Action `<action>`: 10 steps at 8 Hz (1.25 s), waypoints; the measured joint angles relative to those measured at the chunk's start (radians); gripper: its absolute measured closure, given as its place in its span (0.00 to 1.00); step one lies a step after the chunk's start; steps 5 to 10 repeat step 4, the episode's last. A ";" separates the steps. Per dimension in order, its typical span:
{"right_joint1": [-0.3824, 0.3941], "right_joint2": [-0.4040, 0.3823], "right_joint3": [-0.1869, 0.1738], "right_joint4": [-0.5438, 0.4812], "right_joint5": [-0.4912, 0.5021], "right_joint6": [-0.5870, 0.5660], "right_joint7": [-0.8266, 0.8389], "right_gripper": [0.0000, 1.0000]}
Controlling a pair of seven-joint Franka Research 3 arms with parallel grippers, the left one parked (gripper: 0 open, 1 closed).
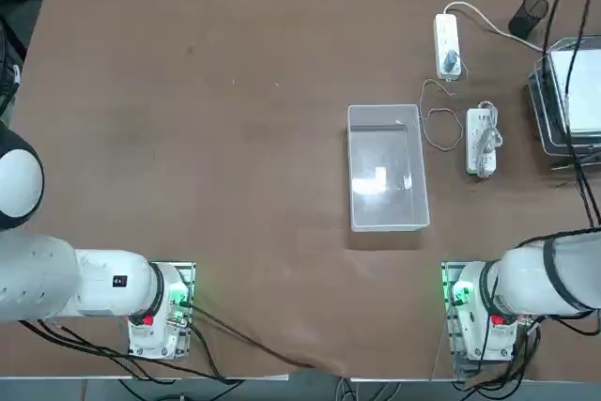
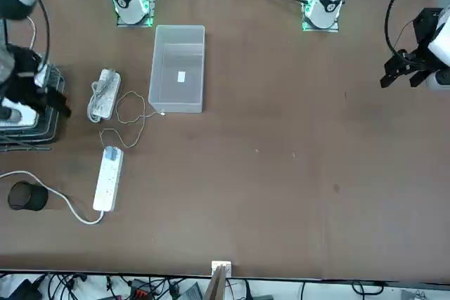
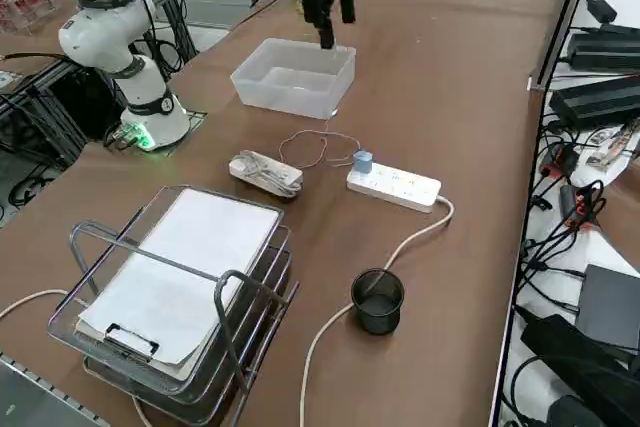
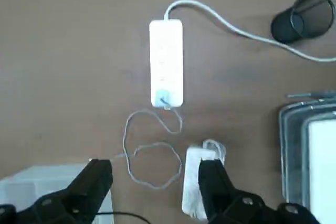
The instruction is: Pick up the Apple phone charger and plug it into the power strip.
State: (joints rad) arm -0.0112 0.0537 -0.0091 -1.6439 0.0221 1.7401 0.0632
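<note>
Top view shows the Apple phone charger (image 1: 451,63) already seated on the near end of the power strip (image 1: 447,44) at about 1 o'clock on the surface (image 1: 207,138), its thin wire (image 1: 434,119) looping back toward the clear bin (image 1: 386,168) and the shorter strip (image 1: 481,140). From the wrist, the right gripper (image 4: 157,182) hangs above that wire, jaws spread wide and grasping nothing. Judging by this, the plugging looks done, and little or nothing remains.

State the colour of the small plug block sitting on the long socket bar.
Pale blue-grey plug block; right side view shows it best.
</note>
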 joint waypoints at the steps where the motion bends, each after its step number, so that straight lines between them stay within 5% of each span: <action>1: 0.000 -0.030 0.000 0.002 0.000 -0.041 -0.001 0.00; 4: 0.000 -0.096 0.001 0.003 0.000 -0.126 -0.002 0.00; 10: 0.000 -0.096 0.001 0.003 0.000 -0.126 -0.002 0.00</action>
